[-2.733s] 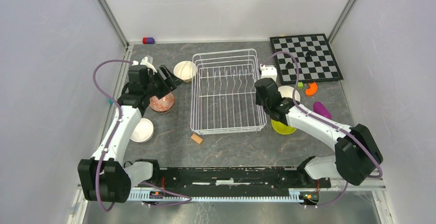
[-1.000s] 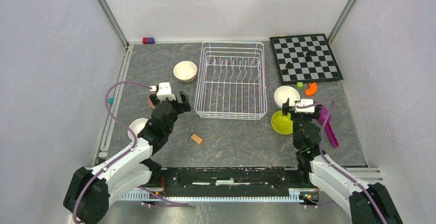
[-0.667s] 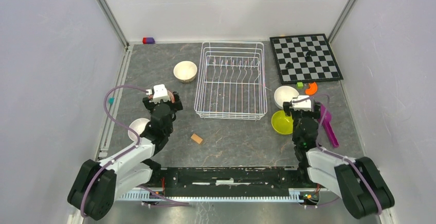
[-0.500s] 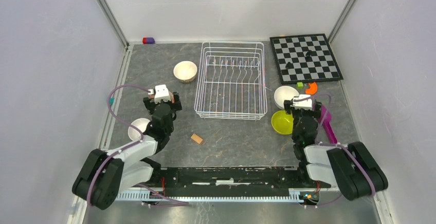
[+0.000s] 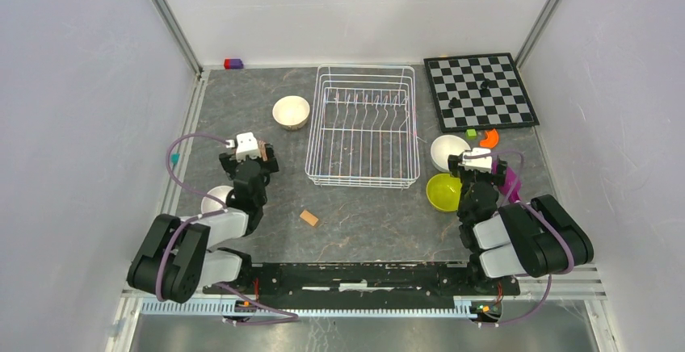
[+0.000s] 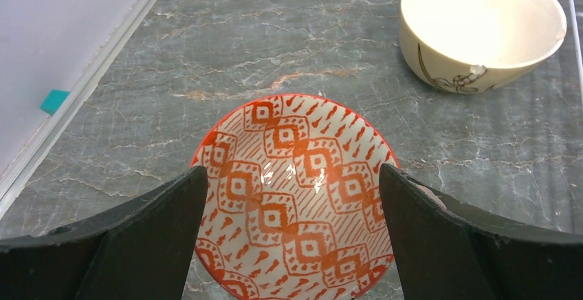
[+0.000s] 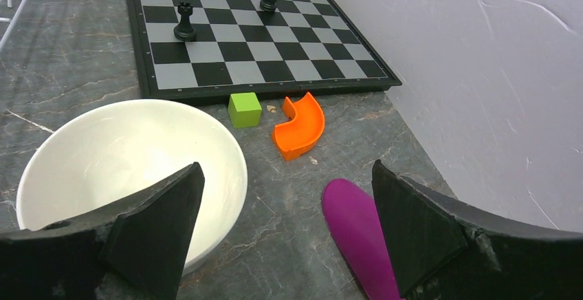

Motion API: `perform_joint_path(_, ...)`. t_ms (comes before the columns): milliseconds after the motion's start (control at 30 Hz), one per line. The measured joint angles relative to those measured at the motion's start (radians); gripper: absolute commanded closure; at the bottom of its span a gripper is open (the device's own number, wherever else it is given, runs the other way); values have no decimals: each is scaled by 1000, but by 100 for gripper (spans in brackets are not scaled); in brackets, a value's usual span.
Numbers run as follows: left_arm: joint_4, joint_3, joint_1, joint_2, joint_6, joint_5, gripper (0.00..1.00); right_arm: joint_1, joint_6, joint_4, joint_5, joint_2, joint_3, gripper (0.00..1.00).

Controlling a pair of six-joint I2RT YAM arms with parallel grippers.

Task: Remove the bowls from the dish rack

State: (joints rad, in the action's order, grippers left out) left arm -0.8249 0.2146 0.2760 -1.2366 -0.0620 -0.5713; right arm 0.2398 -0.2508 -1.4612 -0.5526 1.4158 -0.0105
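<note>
The white wire dish rack (image 5: 362,126) stands at mid-table with no bowl in it. Bowls rest on the table around it: a cream bowl (image 5: 291,112) (image 6: 481,25), a white bowl (image 5: 215,200) half under the left arm, another white bowl (image 5: 447,150) (image 7: 130,169) and a yellow-green bowl (image 5: 443,192). My left gripper (image 5: 249,157) (image 6: 290,176) hangs open over an orange-and-white patterned bowl (image 6: 295,204) and holds nothing. My right gripper (image 5: 478,166) (image 7: 286,169) is open and empty, one finger over the white bowl's rim.
A purple scoop (image 7: 361,234), an orange curved piece (image 7: 299,126) and a green cube (image 7: 245,109) lie near the chessboard (image 5: 481,90). A small wooden block (image 5: 308,218) sits in front of the rack. A red-and-blue block (image 5: 233,64) lies by the back wall.
Both arms have drawn back from the rack and folded down toward their bases, the left gripper staying open and the right one opening. The rack stands farther back than in the earliest frame.
</note>
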Motion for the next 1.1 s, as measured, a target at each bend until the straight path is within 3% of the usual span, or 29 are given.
perform_joint_path(233, -60, 0, -44, -56, 44, 102, 6, 0, 2, -4, 3, -1, 0, 2)
perform_joint_path(567, -249, 3, -114, -214, 74, 220, 0, -2, 3, -5, 3, -1, 0, 2)
perform_joint_path(1100, -247, 26, -140, -231, 74, 268, 0, -3, 3, -5, 3, -1, 0, 2)
